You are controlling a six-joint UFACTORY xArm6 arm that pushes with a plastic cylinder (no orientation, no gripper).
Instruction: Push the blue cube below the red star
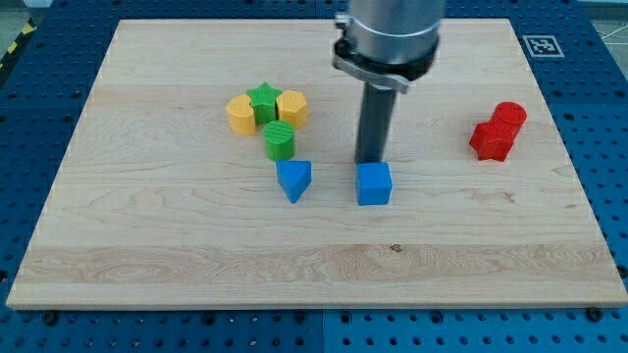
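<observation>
The blue cube (374, 183) sits near the board's middle. My tip (369, 160) stands right at the cube's top edge, touching or nearly touching it from above in the view. Two red blocks sit together at the view's right: a red star-like block (489, 140) and a red rounded block (509, 116) just above it, touching. The red star lies far to the right of the blue cube and slightly higher in the view.
A blue triangular block (293, 179) lies left of the cube. A green cylinder (280, 140) sits above it. Higher up are a green star (264, 101), a yellow block (241, 114) and another yellow block (292, 108). The wooden board (147, 245) lies on a blue perforated table.
</observation>
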